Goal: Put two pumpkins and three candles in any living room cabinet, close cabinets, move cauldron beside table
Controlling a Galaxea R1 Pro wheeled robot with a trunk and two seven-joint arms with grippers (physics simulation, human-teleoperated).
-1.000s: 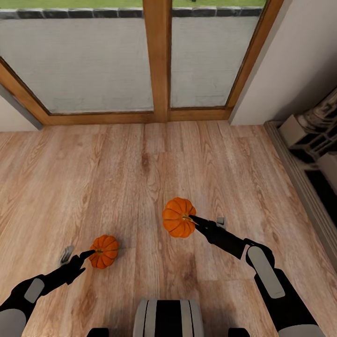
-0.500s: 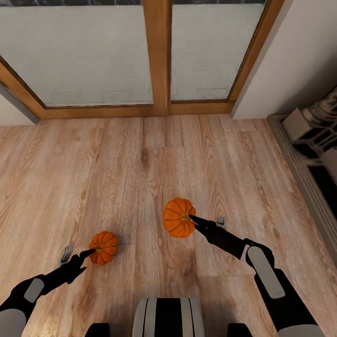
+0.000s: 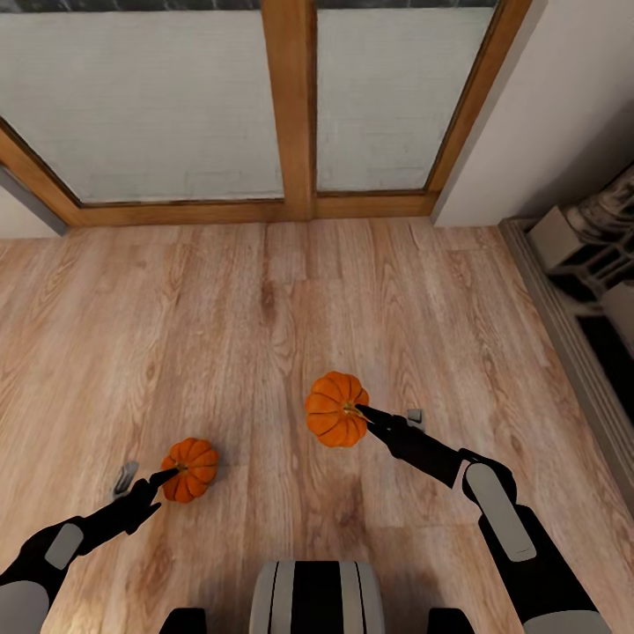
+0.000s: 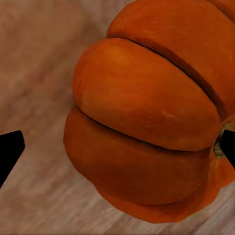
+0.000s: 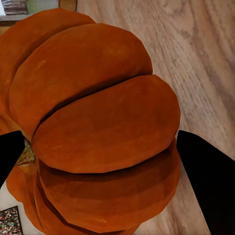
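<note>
Holding pumpkin | right tool [image 3: 363, 412]

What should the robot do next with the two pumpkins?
Probably grasp the left pumpkin, then turn toward a cabinet. The left gripper is open at one pumpkin on the floor and the right gripper has the other pumpkin, but ahead there is just floor and window.
</note>
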